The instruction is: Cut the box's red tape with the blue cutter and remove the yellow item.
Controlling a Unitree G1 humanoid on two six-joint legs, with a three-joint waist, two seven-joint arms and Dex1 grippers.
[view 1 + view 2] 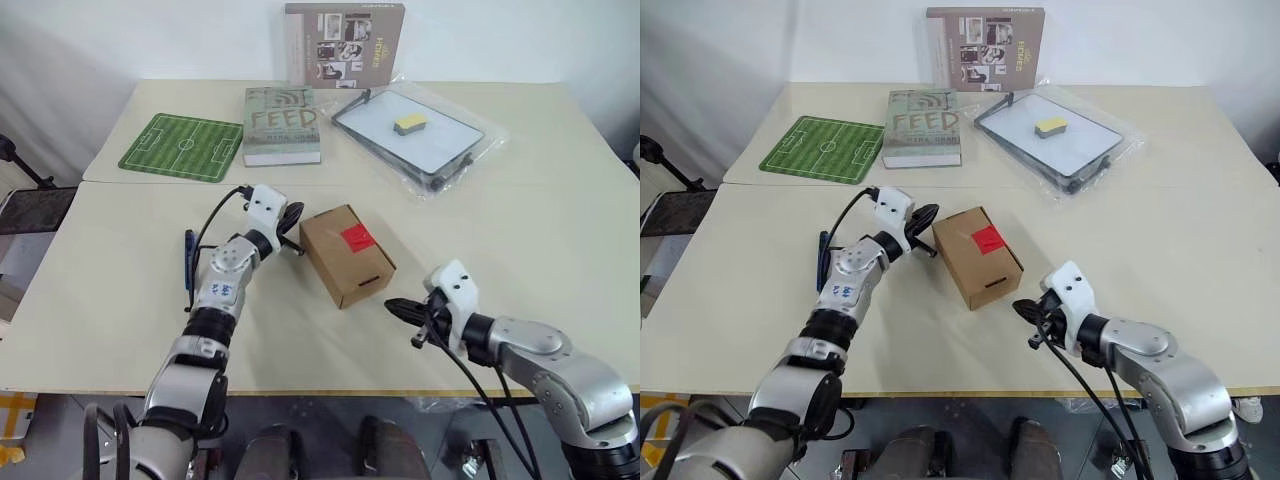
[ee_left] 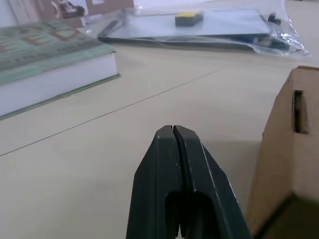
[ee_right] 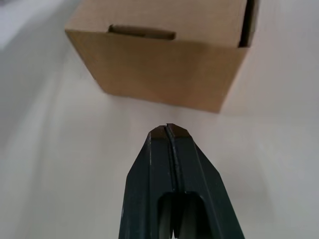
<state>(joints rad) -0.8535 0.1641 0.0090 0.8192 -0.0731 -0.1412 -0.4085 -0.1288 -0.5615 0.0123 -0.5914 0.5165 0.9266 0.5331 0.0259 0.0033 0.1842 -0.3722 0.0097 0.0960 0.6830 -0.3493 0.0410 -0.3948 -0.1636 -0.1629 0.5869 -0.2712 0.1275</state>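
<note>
The small brown cardboard box (image 1: 345,255) lies closed in the middle of the table, with the red tape (image 1: 357,238) on its top. Left of it my left gripper (image 1: 291,222) is shut and empty, its tip just short of the box's left end (image 2: 279,164). My right gripper (image 1: 395,307) is shut and empty too, a short way off the box's near end (image 3: 154,64), pointing at it. The blue cutter (image 1: 188,262) lies on the table on the outer side of my left forearm. The yellow item is hidden.
At the back lie a green football-pitch mat (image 1: 183,147), a grey-green book (image 1: 281,125), and a bagged whiteboard (image 1: 410,137) with a yellow block (image 1: 409,123) on it. A brown book (image 1: 344,45) stands against the wall.
</note>
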